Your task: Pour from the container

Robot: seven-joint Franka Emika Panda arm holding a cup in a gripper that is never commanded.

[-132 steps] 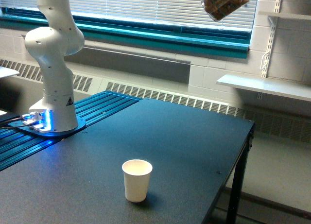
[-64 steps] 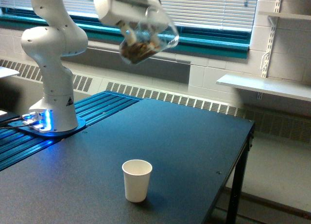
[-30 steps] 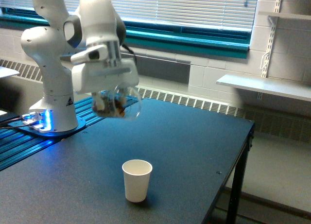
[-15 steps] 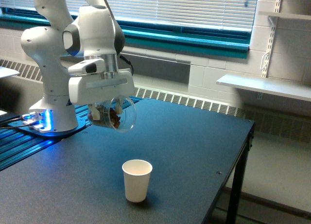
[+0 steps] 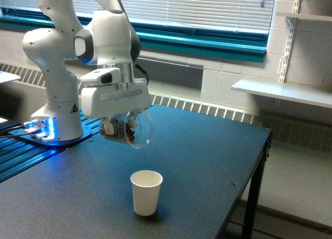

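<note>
The container, a clear cup with brown and tan chunks inside, hangs tilted on its side above the dark table. Its open mouth faces the exterior view's right and slightly down. My gripper is shut on it, the white hand sitting just above it. A small white paper cup stands upright on the table below and a little to the right of the container's mouth. The chunks stay inside the container; none are falling.
The white robot base stands at the table's back left on blue slatted rails. The table's right edge drops to the floor. A wall shelf and a window with blinds lie behind.
The container came down from high at the upper right to low over the table near the paper cup. In the last half second it shifted slightly right and tilted further.
</note>
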